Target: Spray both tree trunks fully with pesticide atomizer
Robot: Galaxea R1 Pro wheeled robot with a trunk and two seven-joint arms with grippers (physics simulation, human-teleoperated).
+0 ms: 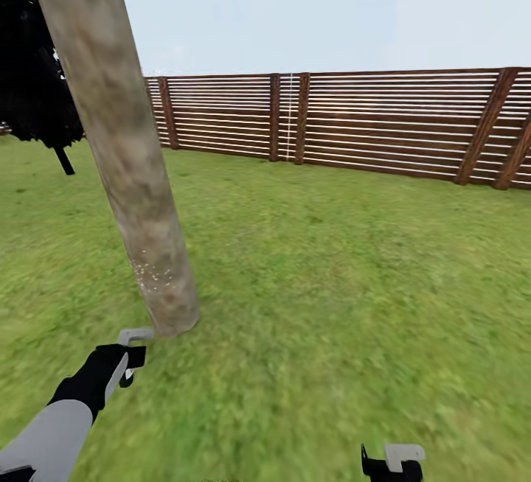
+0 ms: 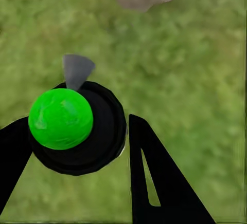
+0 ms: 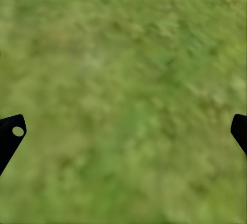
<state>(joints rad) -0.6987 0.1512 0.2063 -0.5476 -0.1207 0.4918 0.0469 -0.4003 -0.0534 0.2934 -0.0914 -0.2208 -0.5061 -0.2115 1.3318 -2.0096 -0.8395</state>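
Head view looks over a green lawn (image 1: 332,283) toward a brown horizontal-slat wooden fence (image 1: 383,121). A thick, leaning grey-tan tree trunk (image 1: 122,143) rises at the left, with a patch of small white specks low on its bark; a near-black cypress (image 1: 33,77) stands behind it. The left gripper (image 1: 131,355) hovers just beside the trunk's base. In the left wrist view its black fingers (image 2: 154,178) are clenched around the pesticide atomizer (image 2: 77,126), seen end-on as a black round body with a bright green ball and a grey nozzle pointing toward the trunk foot. The right gripper (image 1: 394,463) hangs low over bare grass, well apart from the trunk; in the right wrist view its fingers (image 3: 10,136) are spread wide, grasping nothing.
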